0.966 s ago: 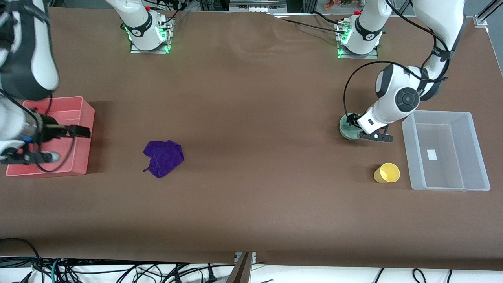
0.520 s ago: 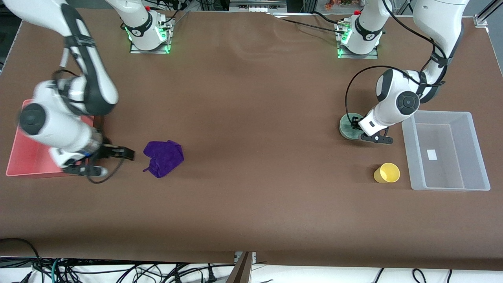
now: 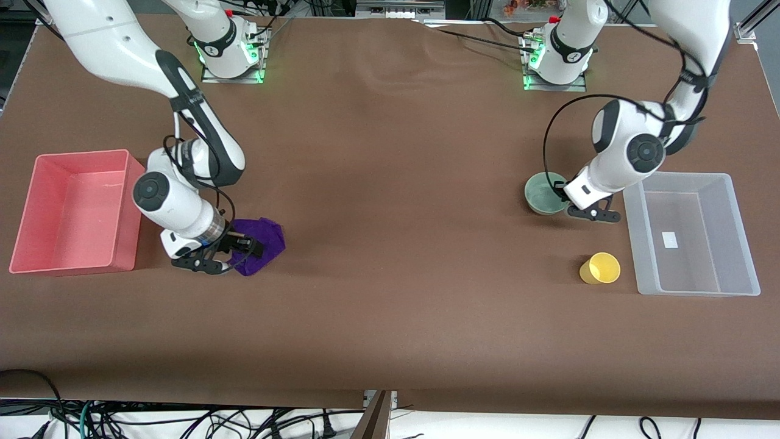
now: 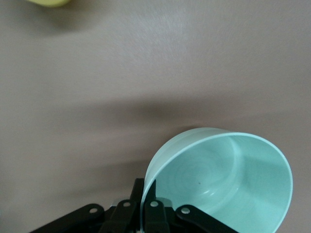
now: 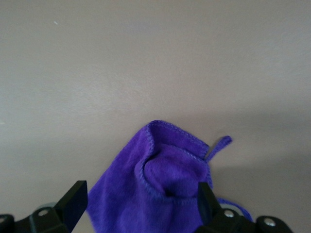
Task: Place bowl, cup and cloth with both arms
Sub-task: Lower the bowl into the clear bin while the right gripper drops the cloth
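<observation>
The purple cloth (image 3: 268, 238) lies on the table beside the pink bin. My right gripper (image 3: 234, 253) is open and low over it, with the cloth (image 5: 160, 194) between the fingers (image 5: 75, 196) in the right wrist view. My left gripper (image 3: 565, 196) is shut on the rim of the mint-green bowl (image 3: 544, 194), one finger inside and one outside. The bowl (image 4: 228, 179) is still on the table. The yellow cup (image 3: 600, 268) stands upright, nearer the front camera than the bowl; its edge shows in the left wrist view (image 4: 48, 2).
A pink bin (image 3: 36, 183) stands at the right arm's end of the table. A clear plastic bin (image 3: 688, 178) stands at the left arm's end, beside the bowl and the cup. Brown table surface lies between the cloth and the bowl.
My right arm has swung from over the pink bin down to the cloth. My left gripper has shifted a little toward the clear bin and closed on the bowl's rim.
</observation>
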You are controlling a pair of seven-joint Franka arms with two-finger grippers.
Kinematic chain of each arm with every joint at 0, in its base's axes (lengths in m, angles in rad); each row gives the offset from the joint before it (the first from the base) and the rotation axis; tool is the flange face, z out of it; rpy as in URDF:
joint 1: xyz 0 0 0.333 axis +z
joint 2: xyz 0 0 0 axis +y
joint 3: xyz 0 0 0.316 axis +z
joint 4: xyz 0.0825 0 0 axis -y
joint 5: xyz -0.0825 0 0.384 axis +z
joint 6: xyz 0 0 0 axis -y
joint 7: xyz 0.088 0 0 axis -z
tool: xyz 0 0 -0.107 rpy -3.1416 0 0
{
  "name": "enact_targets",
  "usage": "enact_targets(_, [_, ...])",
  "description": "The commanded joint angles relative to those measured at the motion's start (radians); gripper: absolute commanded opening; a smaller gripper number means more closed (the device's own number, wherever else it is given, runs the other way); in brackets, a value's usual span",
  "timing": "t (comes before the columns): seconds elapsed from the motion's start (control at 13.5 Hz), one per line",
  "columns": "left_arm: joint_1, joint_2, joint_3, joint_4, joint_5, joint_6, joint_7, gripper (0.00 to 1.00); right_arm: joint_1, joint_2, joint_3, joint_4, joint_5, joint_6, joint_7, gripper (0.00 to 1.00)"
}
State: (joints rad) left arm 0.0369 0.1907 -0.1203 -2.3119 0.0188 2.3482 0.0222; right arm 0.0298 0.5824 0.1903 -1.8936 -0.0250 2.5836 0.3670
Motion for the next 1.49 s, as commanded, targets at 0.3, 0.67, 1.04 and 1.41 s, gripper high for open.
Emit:
enact_targets(0.3, [0.223,0.039,0.005,0.451,-0.005,-0.518,0.413,0.00,0.005,0.008,0.001,-0.001,-0.024,0.006,0.004,0.00])
enact_targets(0.67, [0.393,0.191,0.007,0.490,0.162,-0.347,0.692,0.00,-0.007,-0.041,-0.003,0.039,-0.024,-0.127,-0.051,0.00])
enact_targets(1.04, [0.497,0.343,0.007,0.490,0.227,-0.078,0.843,0.00,-0.053,-0.159,-0.104,0.299,-0.023,-0.693,-0.369,0.00])
enact_targets(1.41, [0.506,0.333,-0.002,0.494,0.228,-0.062,0.906,1.00,-0.060,-0.211,-0.409,0.409,-0.001,-0.945,-0.880,0.00])
